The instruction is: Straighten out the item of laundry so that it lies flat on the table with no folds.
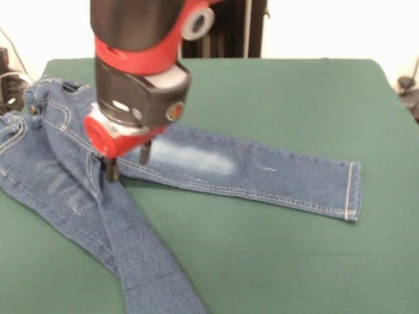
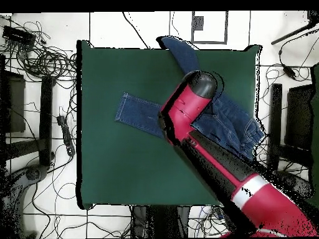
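Green table (image 1: 281, 104) — jeans (image 1: 262, 173) splayed, claw (image 1: 128, 162) open at crotch.

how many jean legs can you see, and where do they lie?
2. One leg of the jeans lies flat across the table, cuff on the felt. The other leg runs past the table's edge, its cuff hidden. The claw sits where they meet.

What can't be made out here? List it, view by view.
- Front view: the jeans have one leg cut off by the bottom edge; the waist runs off the left edge.
- Front view: the gripper shows two fingers, but its head hides the crotch.
- Overhead view: the arm covers the gripper and the jeans' middle.
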Tool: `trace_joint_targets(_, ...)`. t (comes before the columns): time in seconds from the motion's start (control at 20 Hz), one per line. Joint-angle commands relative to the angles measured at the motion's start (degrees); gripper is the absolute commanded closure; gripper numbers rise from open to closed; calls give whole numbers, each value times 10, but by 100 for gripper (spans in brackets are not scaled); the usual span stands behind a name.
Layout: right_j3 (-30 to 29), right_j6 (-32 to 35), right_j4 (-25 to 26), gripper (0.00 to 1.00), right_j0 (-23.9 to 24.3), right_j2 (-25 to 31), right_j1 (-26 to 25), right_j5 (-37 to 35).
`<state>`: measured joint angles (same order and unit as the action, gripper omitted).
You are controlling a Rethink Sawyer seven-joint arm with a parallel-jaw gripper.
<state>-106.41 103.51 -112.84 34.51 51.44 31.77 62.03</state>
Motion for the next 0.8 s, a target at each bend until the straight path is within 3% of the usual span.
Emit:
trace_joint_targets(0.05, 40, 14, 18, 0, -25, -18, -55, -21)
trace_joint_targets(0.15, 34, -34, -7, 0, -16, -2, -33, 5)
trace_joint_targets(0.4, 33, -212, -132, 0, 14, 65, 56, 125)
trace_joint_targets(0.6, 52, -319, -123, 0, 19, 78, 75, 181)
trace_joint_targets(0.8, 59, -359, -113, 0, 32, 91, 78, 199)
